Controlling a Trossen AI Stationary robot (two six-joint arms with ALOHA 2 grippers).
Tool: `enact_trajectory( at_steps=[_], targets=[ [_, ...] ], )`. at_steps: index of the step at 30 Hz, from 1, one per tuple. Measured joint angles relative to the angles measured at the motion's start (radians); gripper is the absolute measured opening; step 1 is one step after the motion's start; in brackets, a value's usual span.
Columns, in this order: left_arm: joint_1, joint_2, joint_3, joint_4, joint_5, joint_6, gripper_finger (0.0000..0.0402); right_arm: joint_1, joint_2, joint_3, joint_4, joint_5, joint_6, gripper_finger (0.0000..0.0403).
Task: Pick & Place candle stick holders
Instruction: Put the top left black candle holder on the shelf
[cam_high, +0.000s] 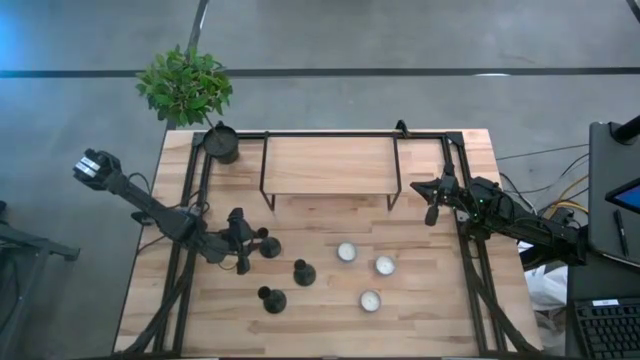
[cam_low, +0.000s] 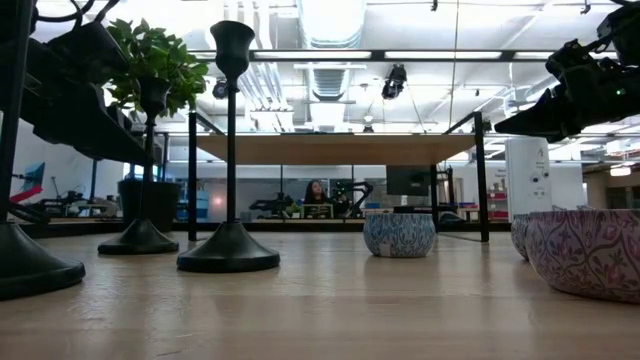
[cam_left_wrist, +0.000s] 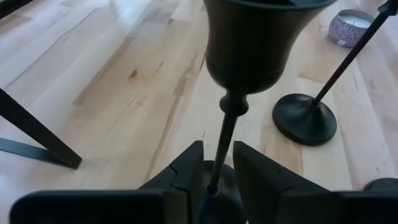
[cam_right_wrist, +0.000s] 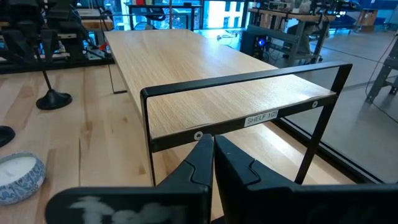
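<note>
Probably a robotics lab: workbenches (cam_right_wrist: 292, 15), ceiling ducts (cam_low: 325, 75), a seated person (cam_low: 314, 192) behind

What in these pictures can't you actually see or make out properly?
- Left gripper: wrist view shows its fingers around a candlestick stem; actual contact can't be judged.
- That candlestick's base: hidden behind the fingers there, though in view from above.
- Nearest candlestick, low view: top cut off by the frame.
- Person in the room behind, low view: too small.

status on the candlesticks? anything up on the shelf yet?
Nothing placed yet: the shelf is bare. In hand: the left hand has its fingers around one candlestick's stem. Left: the two other candlesticks on the table. The right hand waits shut beside the shelf.
</note>
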Motion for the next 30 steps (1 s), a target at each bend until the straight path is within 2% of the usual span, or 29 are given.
enact_trajectory(
  at_steps=[9,16,20,25,30],
  targets=[
    [0.020,0.000,0.000,0.039,-0.005,0.032,0.0068,0.000,0.000,0.000,0.000,0.000,0.000,0.0008],
    [0.022,0.001,0.000,0.039,0.010,0.033,0.0022,0.000,0.000,0.000,0.000,0.000,0.000,0.0008],
    [0.022,0.001,0.010,0.037,0.024,0.043,0.0018,0.000,0.000,0.000,0.000,0.000,0.000,0.0008],
    [0.024,-0.005,0.058,0.036,0.024,0.101,0.0018,0.000,0.000,0.000,0.000,0.000,0.000,0.0008],
    [0.038,-0.028,0.159,0.023,0.024,0.187,0.0018,0.000,0.000,0.000,0.000,0.000,0.000,0.0008]
  ],
)
